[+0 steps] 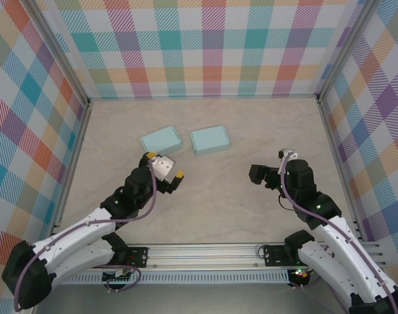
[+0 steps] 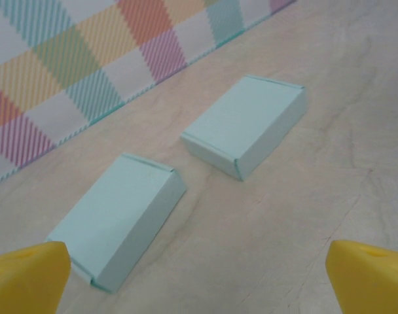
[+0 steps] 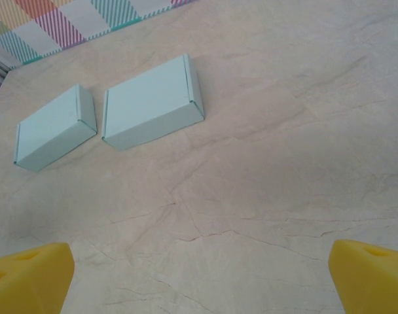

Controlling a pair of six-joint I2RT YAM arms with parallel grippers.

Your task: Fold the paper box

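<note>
Two light blue paper boxes lie side by side on the table, both with lids down: the left box (image 1: pixel 161 139) (image 2: pixel 120 216) (image 3: pixel 55 127) and the right box (image 1: pixel 209 140) (image 2: pixel 248 124) (image 3: pixel 153 101). My left gripper (image 1: pixel 165 165) (image 2: pixel 199 281) hovers just in front of the left box, open, its yellow fingertips (image 2: pixel 25 278) wide apart with bare table between them. My right gripper (image 1: pixel 256 174) (image 3: pixel 199 278) is further right, well short of the right box. It is open too, with nothing between its yellow fingertips (image 3: pixel 372 275).
The pale marbled tabletop (image 1: pixel 218 203) is enclosed by plaid walls (image 1: pixel 205 46) at the back and both sides. A metal rail (image 1: pixel 212 252) carrying the arm bases runs along the near edge.
</note>
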